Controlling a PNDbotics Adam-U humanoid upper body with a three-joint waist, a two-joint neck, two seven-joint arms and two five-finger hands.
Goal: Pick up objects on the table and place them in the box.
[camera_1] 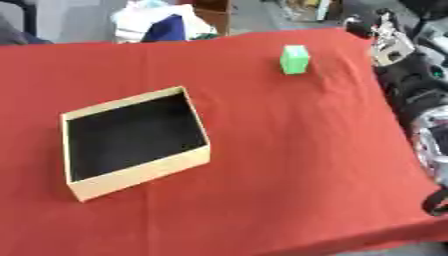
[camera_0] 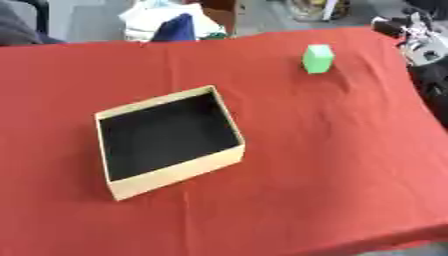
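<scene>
A small green block (camera_0: 318, 58) stands upright on the red tablecloth (camera_0: 332, 150) near the far right corner. A shallow tan box (camera_0: 175, 175) with a black inside sits open and turned askew at left of centre; nothing shows inside it. My right arm runs along the table's right edge, and my right hand (camera_1: 381, 35) hovers off the far right corner, to the right of the green block and apart from it. My left hand does not show in either view.
White and dark blue bundled things (camera_0: 171, 22) lie beyond the table's far edge. The red cloth stretches bare between the box and the green block, and along the front edge.
</scene>
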